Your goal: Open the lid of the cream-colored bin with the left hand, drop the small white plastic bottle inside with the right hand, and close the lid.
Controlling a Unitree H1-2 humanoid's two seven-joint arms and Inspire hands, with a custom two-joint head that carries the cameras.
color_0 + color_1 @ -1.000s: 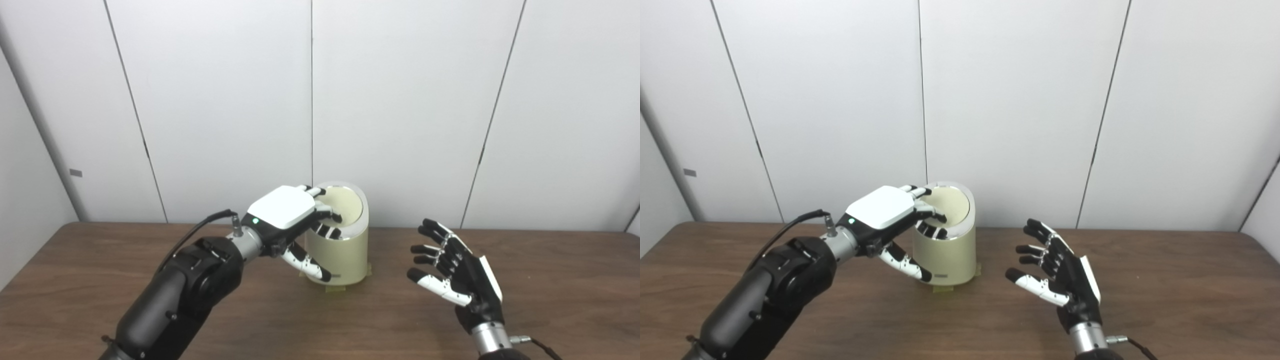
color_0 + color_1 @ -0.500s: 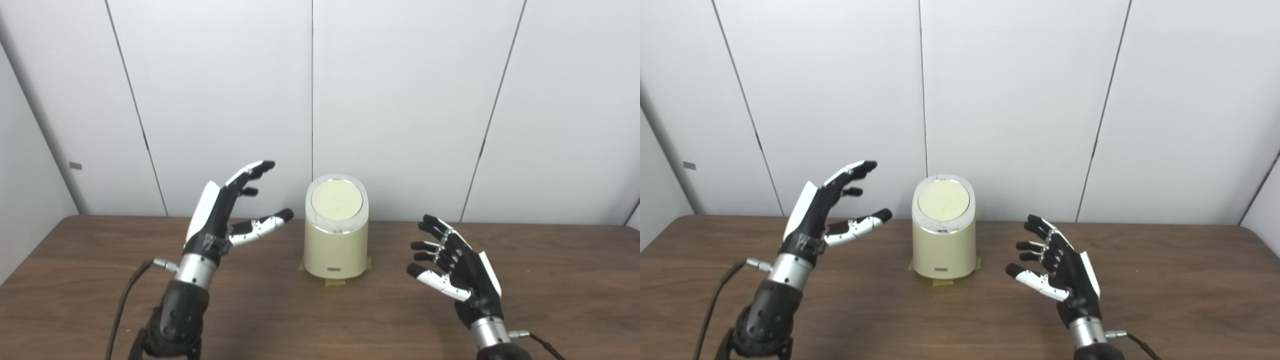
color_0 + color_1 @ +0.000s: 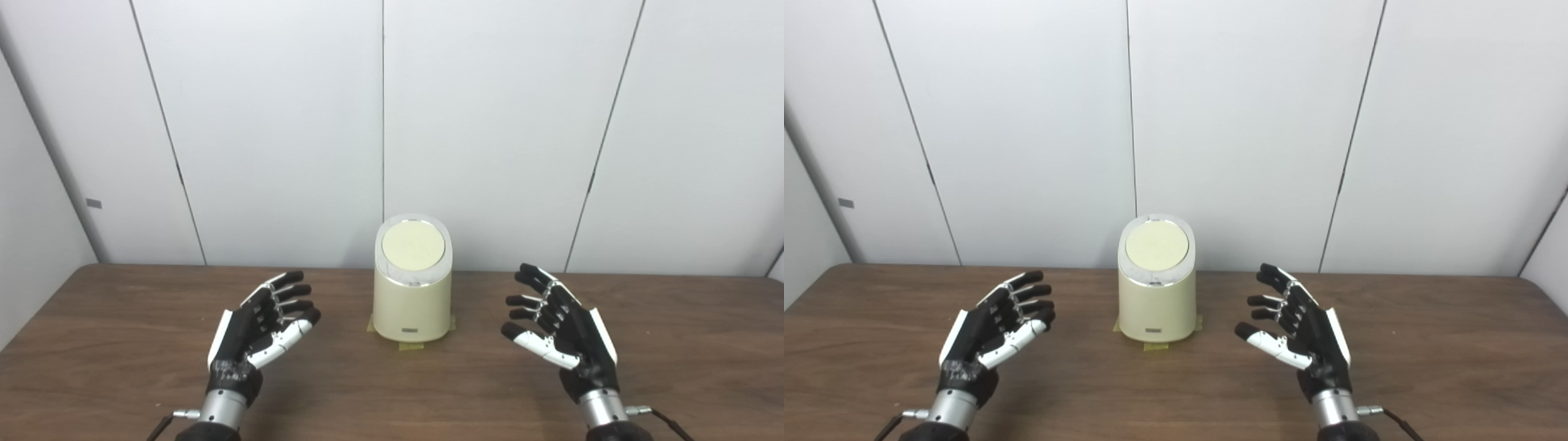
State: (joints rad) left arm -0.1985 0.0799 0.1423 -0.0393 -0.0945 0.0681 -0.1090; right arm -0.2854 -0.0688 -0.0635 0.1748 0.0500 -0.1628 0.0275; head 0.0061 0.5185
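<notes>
White wall panels behind, brown wood-grain worktop [image 3: 122, 380] in front. Cream-colored bin [image 3: 411, 306] dead centre near the back edge, upright, sitting on what looks like bits of tape at its base. Lid [image 3: 413, 247] flat down in its shiny rim, so shut.

Left hand [image 3: 260, 327] parked to the left of the bin, palm turned inward, fingers spread, holding nothing. Right hand [image 3: 560, 334] mirrored on the other side, also spread and empty. Both well apart from the bin, not touching it.

Small white plastic bottle: nowhere to be seen on the worktop or in either hand. Could be inside the bin, can't tell with the lid down.

Best guess on the step: either right at the end, bottle dropped and lid closed, or right at the start with no bottle in view. Leaning toward done. If not done, next up would be the left hand reaching over to the lid to get it open, plus finding a bottle somewhere.
</notes>
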